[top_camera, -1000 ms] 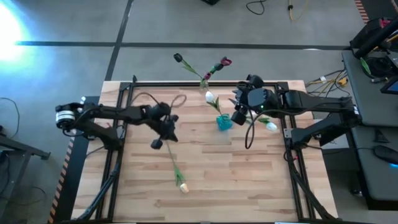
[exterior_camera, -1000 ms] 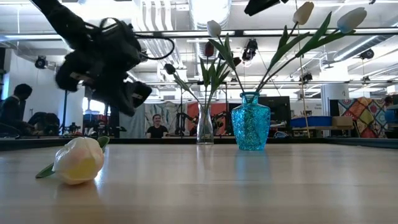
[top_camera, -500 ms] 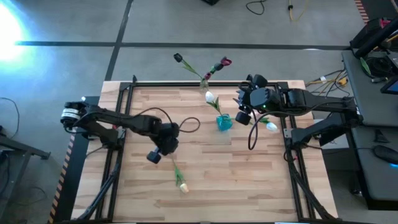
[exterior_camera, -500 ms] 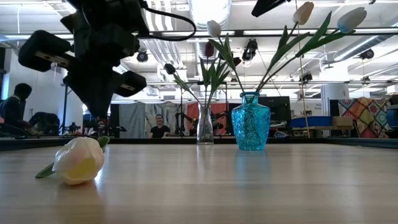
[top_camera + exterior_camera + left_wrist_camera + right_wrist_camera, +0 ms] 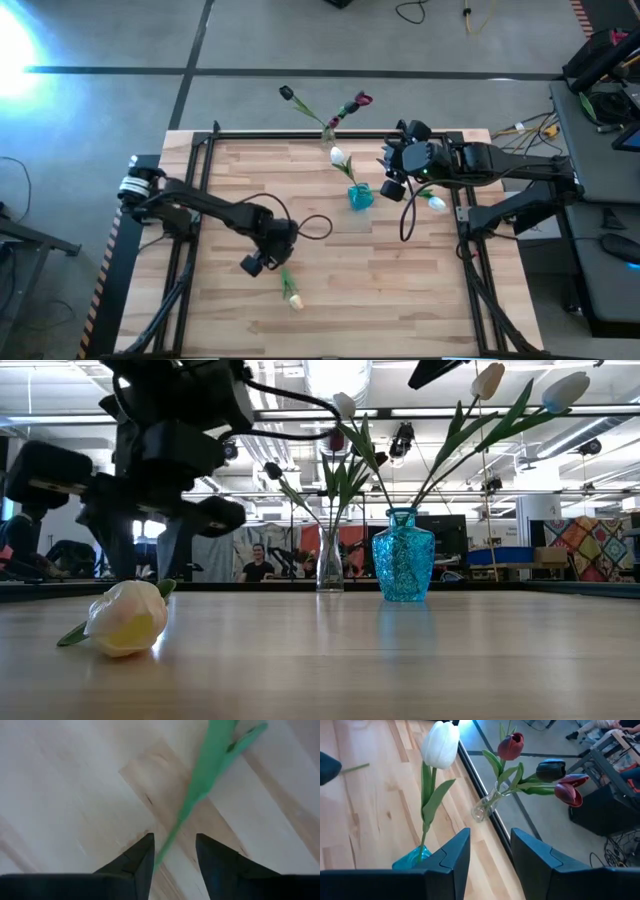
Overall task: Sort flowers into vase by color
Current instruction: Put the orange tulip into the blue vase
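Now: wooden table (image 5: 400, 290) filling the lower two thirds of the high view, black frame rails along both sides. Left arm reaching from the left edge toward lower centre; right arm entering from the right edge, stopping near the upper centre.

Left gripper (image 5: 265, 262) low over the boards, just left of a peach-cream tulip (image 5: 291, 297) lying flat in the lower centre. In the left wrist view, fingers apart and straddling the green stem (image 5: 192, 802), which runs up between them without touching either: a stance that looks set for a pinch on the stem, not the head, probably to spare the petals. Nothing held yet.

Right gripper (image 5: 391, 186) hovering just right of the blue vase (image 5: 361, 196), centre-right of the high view, fingers parted and empty in the right wrist view. Likely waiting near the vases to receive or steady a flower.

Blue vase carrying white tulips (image 5: 440, 743); one white head (image 5: 437, 204) leaning out to the right, beside the right arm. Clear vase (image 5: 485, 806) at the table's far edge, upper centre, carrying the maroon tulips (image 5: 512, 746). Colours kept apart, so the fallen peach-cream one reads as the last left to sort; which vase suits it, cannot tell.
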`<control>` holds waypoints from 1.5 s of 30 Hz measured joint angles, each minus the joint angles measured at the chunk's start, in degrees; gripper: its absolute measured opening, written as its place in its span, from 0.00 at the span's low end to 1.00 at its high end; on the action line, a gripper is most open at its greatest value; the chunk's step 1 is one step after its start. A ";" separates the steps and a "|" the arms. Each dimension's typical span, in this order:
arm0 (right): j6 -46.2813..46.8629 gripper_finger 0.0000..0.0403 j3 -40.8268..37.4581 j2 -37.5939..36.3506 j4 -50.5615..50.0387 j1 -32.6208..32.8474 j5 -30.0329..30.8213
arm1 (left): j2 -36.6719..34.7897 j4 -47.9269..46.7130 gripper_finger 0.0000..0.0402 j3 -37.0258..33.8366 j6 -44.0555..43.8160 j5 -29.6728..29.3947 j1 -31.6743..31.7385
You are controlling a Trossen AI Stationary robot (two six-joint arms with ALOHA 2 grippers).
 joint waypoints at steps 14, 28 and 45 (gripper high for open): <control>-0.15 0.33 -0.04 0.00 -1.19 0.02 0.01 | 9.51 -0.84 0.11 5.82 0.38 -0.01 0.24; 0.18 0.33 -0.07 -4.66 -3.72 0.02 0.03 | -2.44 6.51 0.00 5.27 -10.57 4.97 3.90; -2.43 0.33 -0.07 -14.34 -1.43 0.02 0.58 | -3.41 85.72 0.00 -0.43 -29.48 -9.22 11.29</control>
